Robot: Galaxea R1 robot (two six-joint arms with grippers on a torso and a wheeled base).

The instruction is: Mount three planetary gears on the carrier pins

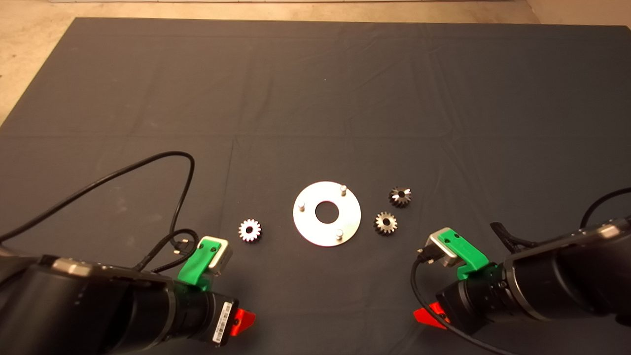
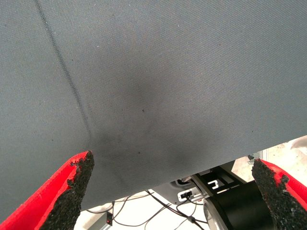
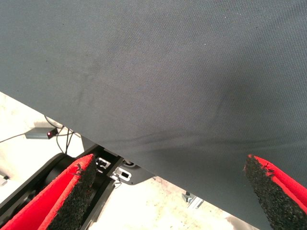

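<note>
Both grippers wait at the near edge of the mat (image 1: 315,88), each with its red fingers spread wide and nothing between them. The left gripper (image 2: 172,191) sits at the lower left, the right gripper (image 3: 168,191) at the lower right; their wrist views show only bare mat cloth and a strip of floor past its edge. Just beyond the left gripper and slightly inward lies the bright silver gear (image 1: 250,230), flat on the mat. Just beyond the right gripper and slightly inward lie two darker gears (image 1: 386,223), close together, one a little farther (image 1: 400,196). Between the silver gear and the dark pair rests the shiny disc (image 1: 327,234) with its central hole, and its three carrier pins (image 1: 339,234) stand upright and bare.
</note>
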